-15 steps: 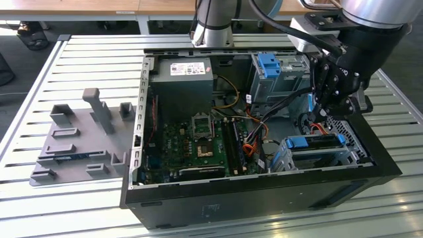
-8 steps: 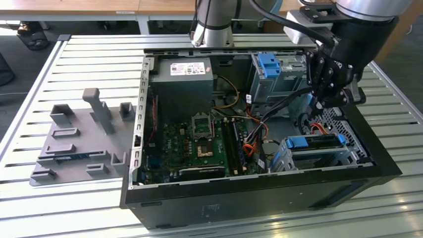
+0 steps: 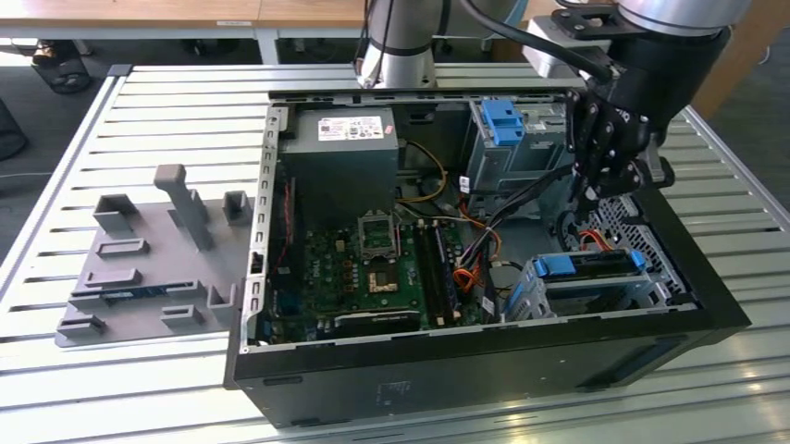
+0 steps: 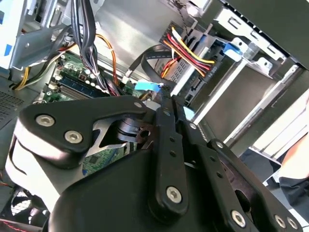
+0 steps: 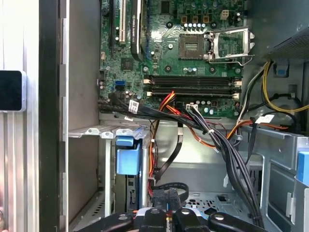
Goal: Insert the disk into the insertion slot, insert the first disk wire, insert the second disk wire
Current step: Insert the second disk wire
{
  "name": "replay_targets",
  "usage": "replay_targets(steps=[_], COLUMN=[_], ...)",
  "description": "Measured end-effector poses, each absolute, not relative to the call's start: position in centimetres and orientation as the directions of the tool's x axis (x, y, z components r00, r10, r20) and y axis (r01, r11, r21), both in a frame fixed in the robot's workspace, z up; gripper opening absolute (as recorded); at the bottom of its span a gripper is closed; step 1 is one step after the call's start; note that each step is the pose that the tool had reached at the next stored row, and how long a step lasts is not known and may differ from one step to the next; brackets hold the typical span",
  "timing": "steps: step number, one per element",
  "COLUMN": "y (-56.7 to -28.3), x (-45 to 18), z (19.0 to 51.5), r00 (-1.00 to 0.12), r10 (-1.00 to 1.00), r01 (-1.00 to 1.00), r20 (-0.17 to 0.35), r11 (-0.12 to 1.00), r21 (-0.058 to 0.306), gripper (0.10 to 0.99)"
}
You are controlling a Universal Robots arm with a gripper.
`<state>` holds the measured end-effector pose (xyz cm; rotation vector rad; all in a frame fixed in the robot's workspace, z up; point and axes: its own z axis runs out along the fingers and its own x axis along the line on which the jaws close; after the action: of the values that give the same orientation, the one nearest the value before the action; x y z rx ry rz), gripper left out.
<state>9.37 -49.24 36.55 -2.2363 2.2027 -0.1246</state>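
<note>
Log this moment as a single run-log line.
disk: seated in insertion slot | hand: inside computer case, above the slot, beside cables

Interior of an open computer case. The motherboard (image 5: 159, 58) carries an empty CPU socket (image 5: 198, 46) with memory slots (image 5: 193, 84) beside it. A black cable bundle (image 5: 217, 140) and red, orange and yellow wires (image 5: 166, 99) run from the board's edge toward a grey drive bay (image 5: 275, 164). The disk (image 5: 128, 157), its blue caddy end showing, sits inside the insertion slot (image 5: 91, 131). The gripper (image 5: 166, 216) hovers just beside a black connector (image 5: 166, 197), near the disk.
</note>
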Motion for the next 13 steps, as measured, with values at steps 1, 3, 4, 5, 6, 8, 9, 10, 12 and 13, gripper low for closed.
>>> replay_targets(steps=[1,3,4,5,6,8,9,10,12,13], y=[-49.1,-48.9,-48.8,-48.8,-48.7,-48.7,-48.7,-48.6,-48.6,-48.6], x=[9.4,9.4,9.4,9.4,9.4,9.4,9.3,9.3,9.3,9.3], z=[36.5,36.3,36.2,36.2,36.1,35.9,35.8,35.7,35.6,35.5], r00=[0.013,0.012,0.011,0.01,0.009,0.008,0.007,0.006,0.005,0.004], r10=[-0.998,-0.998,-0.998,-0.998,-0.998,-0.998,-0.998,-0.998,-0.998,-0.998], r01=[-0.998,-0.998,-0.998,-0.998,-0.998,-0.998,-0.998,-0.998,-0.998,-0.998], r20=[0.056,0.056,0.057,0.057,0.057,0.057,0.058,0.058,0.06,0.061], r11=[-0.016,-0.015,-0.014,-0.013,-0.013,-0.011,-0.01,-0.009,-0.008,-0.007], r21=[-0.056,-0.056,-0.056,-0.056,-0.056,-0.057,-0.057,-0.057,-0.058,-0.058], gripper=[0.188,0.247,0.247,0.247,0.247,0.263,0.263,0.325,0.325,0.325])
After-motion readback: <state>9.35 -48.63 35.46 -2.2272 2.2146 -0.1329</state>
